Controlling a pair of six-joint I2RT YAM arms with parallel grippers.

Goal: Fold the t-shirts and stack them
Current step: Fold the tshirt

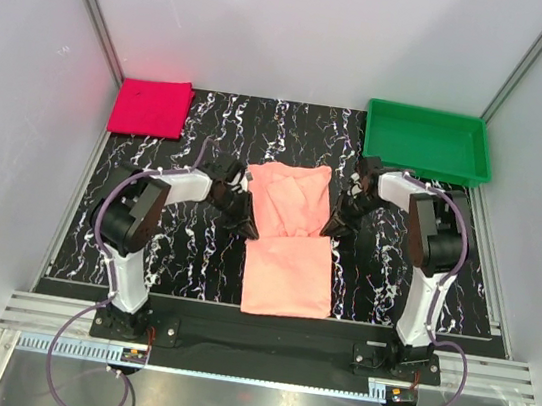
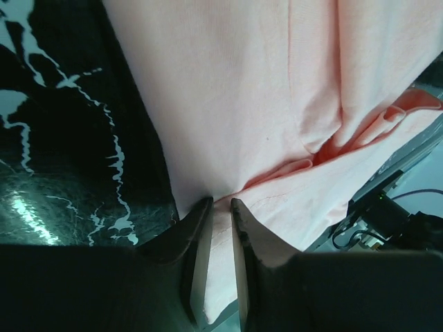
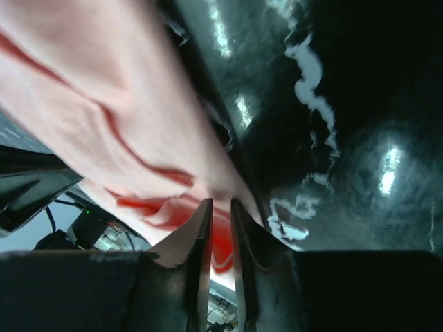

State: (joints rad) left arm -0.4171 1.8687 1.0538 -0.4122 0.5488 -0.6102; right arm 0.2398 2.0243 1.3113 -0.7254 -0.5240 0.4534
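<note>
A salmon-peach t-shirt [image 1: 287,266] lies in the middle of the black marbled table, its far half rumpled, its near half flat. My left gripper [image 1: 245,222] is at the shirt's left edge, at mid-length. In the left wrist view the left gripper [image 2: 221,202] has its jaws close together with the peach cloth [image 2: 235,104] pinched between them. My right gripper [image 1: 333,227] is at the right edge. The right wrist view shows it [image 3: 221,202] nipping a fold of the same shirt [image 3: 104,104]. A magenta-red t-shirt [image 1: 150,106] lies folded at the back left.
A green plastic tray [image 1: 426,141] stands at the back right corner, just behind the right arm. White walls with metal rails close in the table on the left, right and back. A metal rail runs along the near edge by the arm bases.
</note>
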